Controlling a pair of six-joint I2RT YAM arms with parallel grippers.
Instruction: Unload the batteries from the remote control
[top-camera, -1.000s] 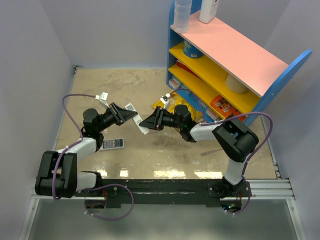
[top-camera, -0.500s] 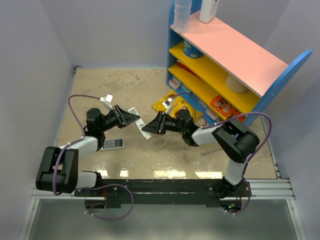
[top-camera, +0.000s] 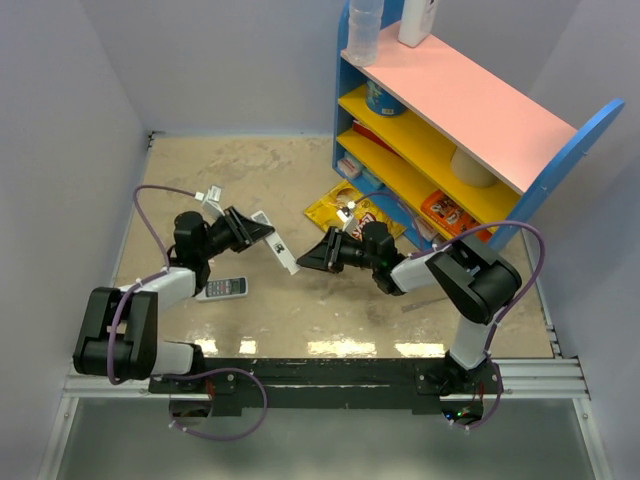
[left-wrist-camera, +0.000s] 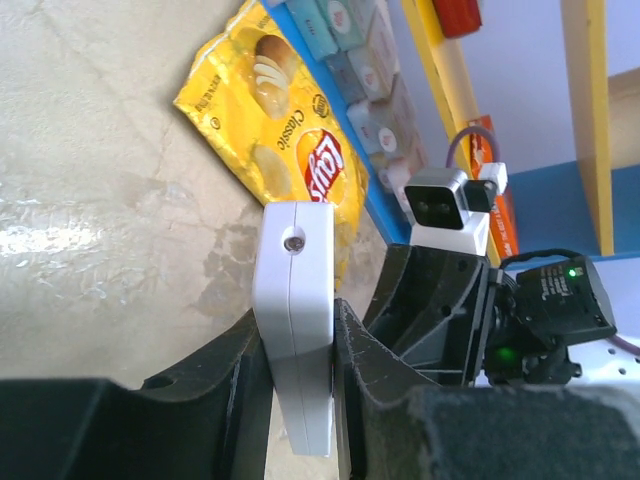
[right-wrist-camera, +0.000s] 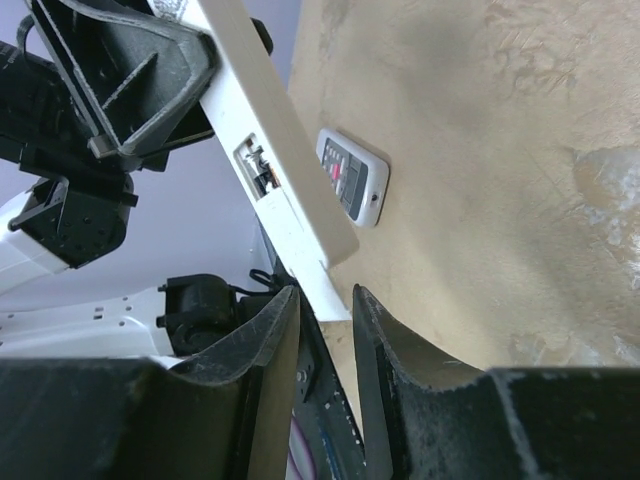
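The remote control (top-camera: 277, 243) is held in the air above the desk (top-camera: 250, 160), just left of the yellow chips bag (top-camera: 332, 203), and it is slanted. The left end effector (top-camera: 258, 227) is closed on one end of it, with one finger on each flat face. I think this keeps it steady so that the other arm can work on it. The right end effector (right-wrist-camera: 325, 300) stands astride the opposite end; whether it really presses, I cannot tell. The remote control is a flat white bar with a plain back, where a small opening (right-wrist-camera: 258, 170) shows metal contacts. The batteries do not show. A second handset (right-wrist-camera: 352, 178) with grey buttons lies on the desk, farther left of the bag.
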